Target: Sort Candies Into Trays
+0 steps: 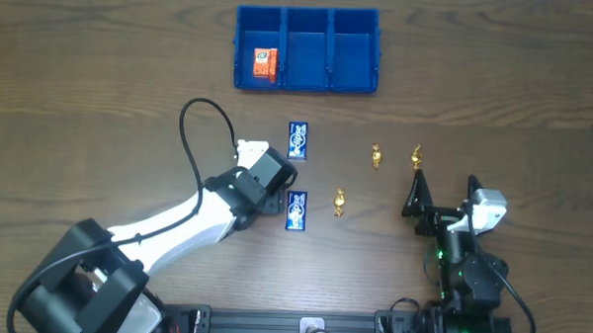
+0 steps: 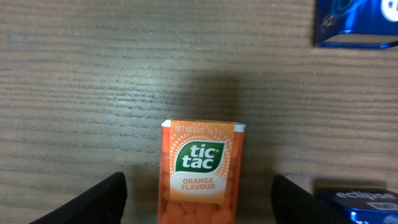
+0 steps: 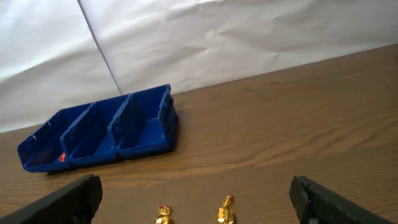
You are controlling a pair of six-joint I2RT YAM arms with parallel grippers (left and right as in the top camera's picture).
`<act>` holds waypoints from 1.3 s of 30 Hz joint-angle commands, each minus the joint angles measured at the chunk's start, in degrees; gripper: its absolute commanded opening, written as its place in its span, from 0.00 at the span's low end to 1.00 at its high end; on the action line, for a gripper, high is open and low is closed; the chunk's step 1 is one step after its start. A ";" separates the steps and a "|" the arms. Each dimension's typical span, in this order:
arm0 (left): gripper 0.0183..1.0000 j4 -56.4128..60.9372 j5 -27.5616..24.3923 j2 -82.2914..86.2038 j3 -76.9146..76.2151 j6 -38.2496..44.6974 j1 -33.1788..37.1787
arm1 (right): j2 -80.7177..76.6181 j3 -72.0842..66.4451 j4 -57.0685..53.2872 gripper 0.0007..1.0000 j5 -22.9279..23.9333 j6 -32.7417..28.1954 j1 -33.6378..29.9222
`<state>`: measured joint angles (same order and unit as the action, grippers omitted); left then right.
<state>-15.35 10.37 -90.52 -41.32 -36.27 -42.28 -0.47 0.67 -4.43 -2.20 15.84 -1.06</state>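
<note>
- The left arm reaches from the lower left corner towards the middle of the wooden table (image 1: 536, 106). The left gripper (image 1: 272, 178) sits low over the tabletop, just left of the two blue packets.
- In the left wrist view its fingers (image 2: 93, 202) are spread wide. An orange box (image 2: 202, 180) lies flat on the wood between them, with a gap on each side, so nothing is gripped.
- A blue tray (image 1: 305, 86) stands at the far edge of the table, a little left of centre. It has three compartments side by side.
- A second orange box (image 1: 265, 67) lies in the tray's left compartment. The right wrist view shows an orange patch there too, in the end compartment of the tray.
- The upper blue packet (image 1: 297, 140) lies between the tray and the left gripper, apart from both.
- The lower blue packet (image 1: 296, 210) lies nearer the arm bases, just right of the left gripper.
- The first gold candy (image 1: 340, 202) lies near the lower blue packet, to its right.
- The second gold candy (image 1: 376, 154) lies farther up and to the right.
- The third gold candy (image 1: 417, 156) lies level with it, close to one finger of the right arm.
- The right gripper (image 1: 444, 182) is raised above the table at the right, near its base. Its fingers (image 3: 68, 196) are wide apart and hold nothing, and two gold candies lie on the wood ahead of it.
</note>
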 commanded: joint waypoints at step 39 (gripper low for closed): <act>0.26 -15.41 0.22 -27.85 -61.64 17.00 20.00 | 0.31 -0.22 -0.15 1.00 -0.48 -0.72 -0.15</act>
<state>-31.94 12.49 -117.78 -101.71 -20.47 -22.59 -0.47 0.67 -4.43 -2.20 15.84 -1.06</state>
